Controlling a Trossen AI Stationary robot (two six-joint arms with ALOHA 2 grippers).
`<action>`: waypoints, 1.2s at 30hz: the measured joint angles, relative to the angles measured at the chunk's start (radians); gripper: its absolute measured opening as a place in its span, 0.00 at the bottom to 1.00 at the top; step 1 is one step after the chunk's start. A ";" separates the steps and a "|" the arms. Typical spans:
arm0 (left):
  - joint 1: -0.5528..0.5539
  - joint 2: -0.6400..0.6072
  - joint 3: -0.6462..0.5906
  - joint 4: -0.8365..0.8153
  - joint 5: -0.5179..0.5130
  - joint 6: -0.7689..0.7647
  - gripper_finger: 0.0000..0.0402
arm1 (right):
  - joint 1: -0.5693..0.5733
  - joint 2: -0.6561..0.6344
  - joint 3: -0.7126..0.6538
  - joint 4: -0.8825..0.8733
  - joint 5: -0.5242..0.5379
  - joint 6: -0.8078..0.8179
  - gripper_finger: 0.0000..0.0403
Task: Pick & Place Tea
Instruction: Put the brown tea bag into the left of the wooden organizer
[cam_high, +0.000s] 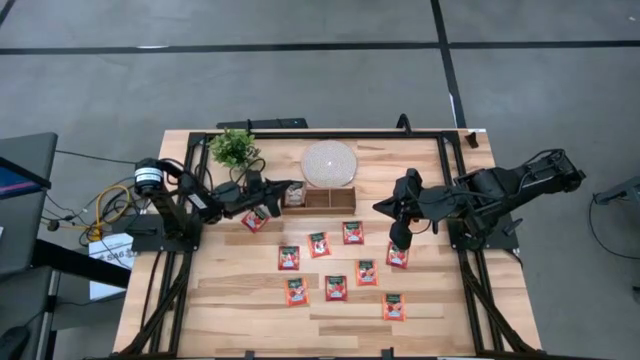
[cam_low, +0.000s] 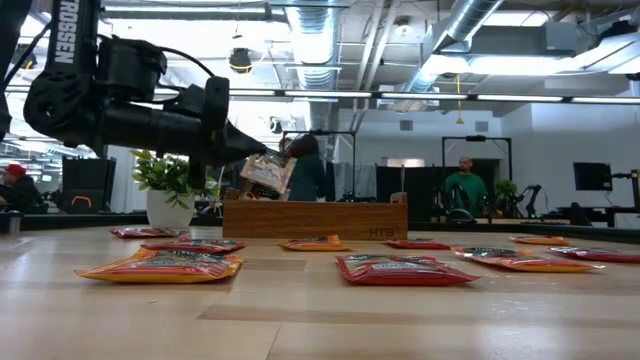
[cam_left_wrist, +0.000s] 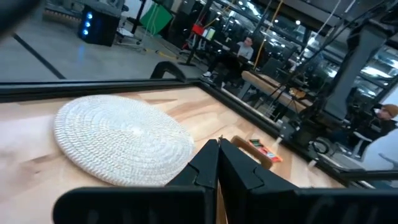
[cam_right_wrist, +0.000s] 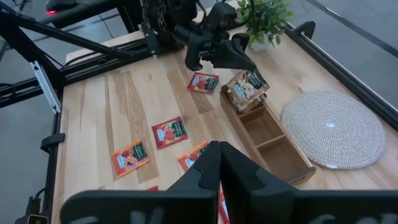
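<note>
Holding one pale sachet (cam_right_wrist: 247, 86) over the tray's (cam_right_wrist: 273, 146) end compartment, your left end effector (cam_right_wrist: 239, 62) is clamped; nine red sachets (cam_high: 336, 287) dot the tabletop (cam_high: 250, 310); right end effector (cam_high: 399, 240) is pinched together over one.

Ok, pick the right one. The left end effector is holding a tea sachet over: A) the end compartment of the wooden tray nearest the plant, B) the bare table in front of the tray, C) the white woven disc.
A: the left end effector holds a pale tea sachet over the end compartment of the wooden tray nearest the plant.
</note>
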 joint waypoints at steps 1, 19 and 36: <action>0.000 0.000 0.000 -0.010 -0.002 0.000 0.00 | 0.000 0.000 0.000 0.000 0.000 0.000 0.00; -0.001 0.000 0.000 -0.087 -0.036 0.014 0.00 | 0.000 0.000 0.000 0.007 -0.001 0.000 0.00; -0.001 -0.001 0.024 -0.085 -0.036 -0.013 0.00 | 0.000 0.000 0.000 0.007 -0.001 0.000 0.00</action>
